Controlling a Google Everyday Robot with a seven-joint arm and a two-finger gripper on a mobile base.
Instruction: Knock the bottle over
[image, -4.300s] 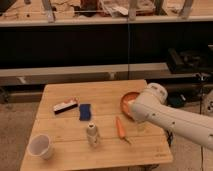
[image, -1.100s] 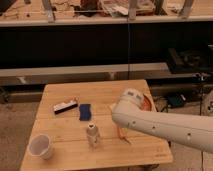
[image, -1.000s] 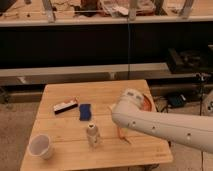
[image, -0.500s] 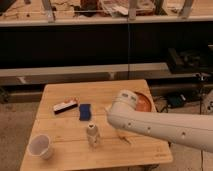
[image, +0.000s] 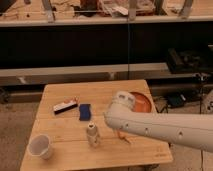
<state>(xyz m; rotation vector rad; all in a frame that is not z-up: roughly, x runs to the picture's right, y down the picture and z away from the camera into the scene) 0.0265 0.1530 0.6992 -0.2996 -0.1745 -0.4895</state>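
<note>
Plainly, task not yet done: bottle seen upright on wooden surface, lower centre of frame, right of white cup, below blue item. Claw placed at arm's leftward end, mid-frame, just right of bottle's top; contact not confirmed. Whether claw is clenched or released cannot be told. Left to do, as judged: sideways push toward frame left until bottle is tipped flat.

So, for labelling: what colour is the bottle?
The bottle is pale beige, whitish cap; camera view. Gripper just right of it.
</note>
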